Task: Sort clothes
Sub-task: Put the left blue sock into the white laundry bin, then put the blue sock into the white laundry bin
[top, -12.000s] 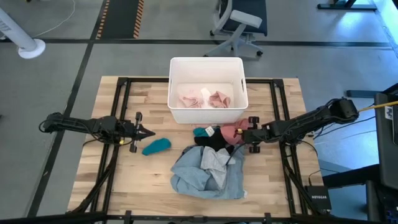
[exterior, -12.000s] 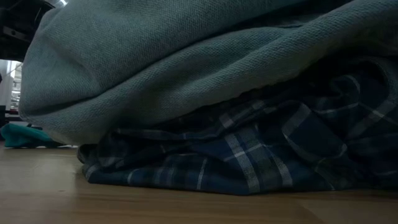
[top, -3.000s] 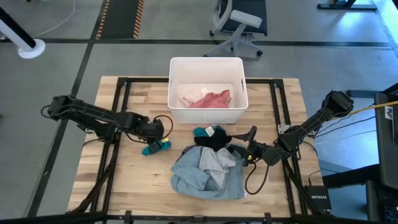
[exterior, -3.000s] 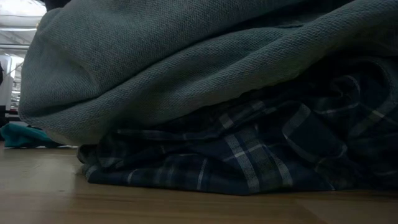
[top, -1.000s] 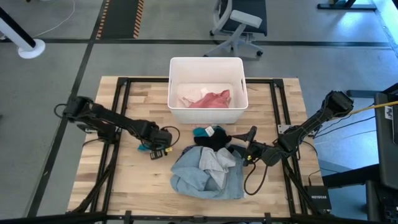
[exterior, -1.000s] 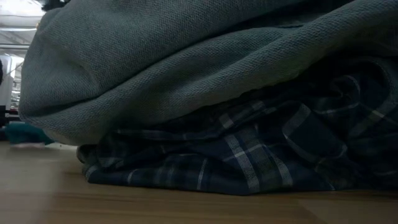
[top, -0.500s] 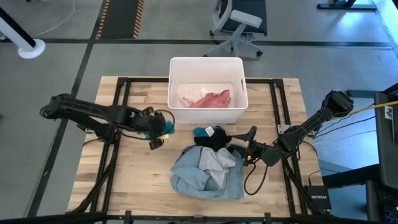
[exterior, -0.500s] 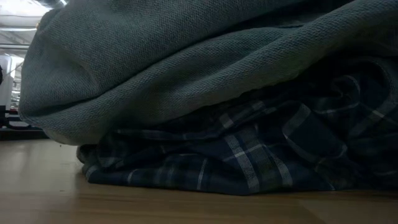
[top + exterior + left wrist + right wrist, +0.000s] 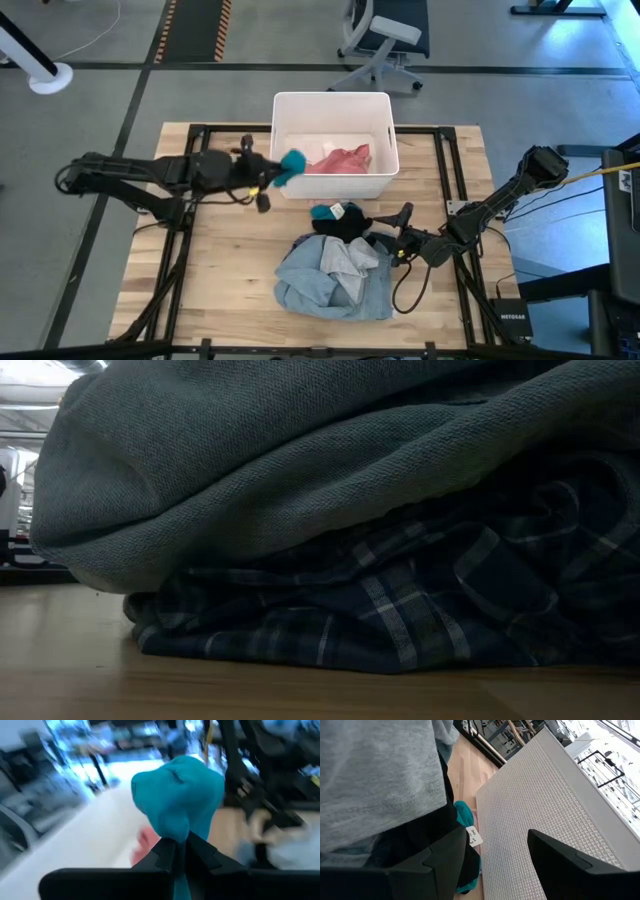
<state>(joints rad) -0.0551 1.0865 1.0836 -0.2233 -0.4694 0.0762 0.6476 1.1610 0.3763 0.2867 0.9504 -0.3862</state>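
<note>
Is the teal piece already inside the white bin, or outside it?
Outside: the left gripper holds the teal piece at the white bin wall.

The left gripper has lifted the teal piece off the table, where it lay left of the clothes pile (visible in the low view then, gone from it now), and carried it up to the left wall of the white bin, fingers clamped on it.
</note>
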